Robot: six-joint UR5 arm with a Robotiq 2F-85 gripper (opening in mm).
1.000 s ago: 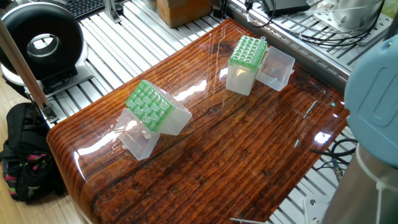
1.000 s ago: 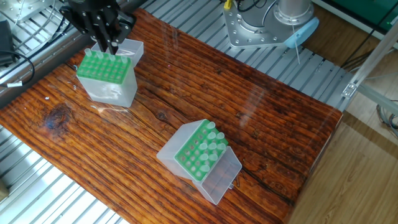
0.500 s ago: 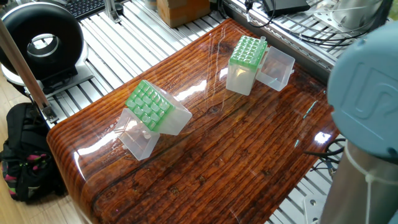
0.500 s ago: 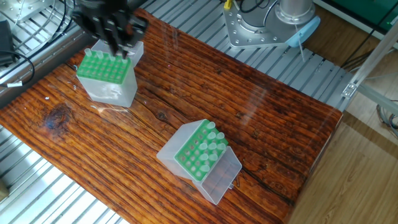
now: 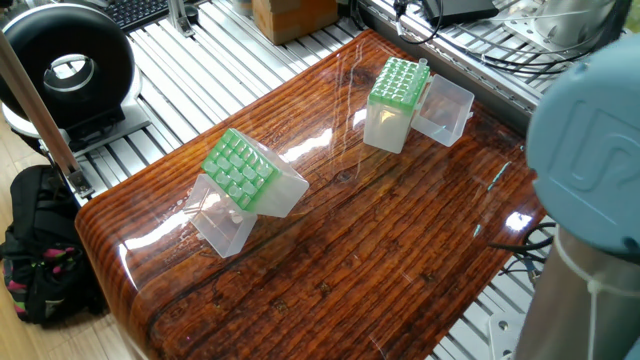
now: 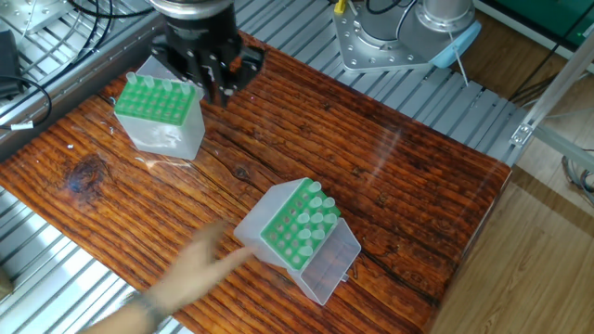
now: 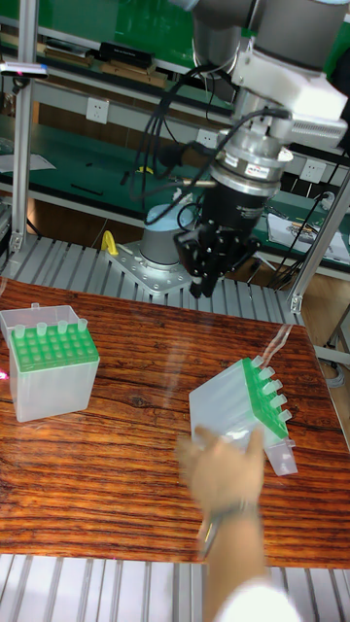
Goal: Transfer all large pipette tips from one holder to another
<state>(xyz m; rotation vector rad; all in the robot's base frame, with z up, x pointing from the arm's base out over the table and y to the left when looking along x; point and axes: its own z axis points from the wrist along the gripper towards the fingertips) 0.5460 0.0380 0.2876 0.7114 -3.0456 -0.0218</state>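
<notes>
Wooden table [image 6: 418,186] beneath a raised, downward-pointing gripper [image 7: 206,282], grip state unclear, human hand [image 7: 226,476] at the tilted box [image 7: 240,402].

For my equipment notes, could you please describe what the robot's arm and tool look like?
The arm is silver-grey with a pale blue joint cap, seen large in one fixed view. Its wrist carries a silver ring and a white block, with black cables looping beside them. The tool is black, with dark fingers.

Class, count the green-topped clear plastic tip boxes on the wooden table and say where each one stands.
2. One green-topped clear plastic tip box stands upright near the table's corner by the gripper; the other tilted green-topped box leans mid-table, beside a person's blurred hand.
</notes>
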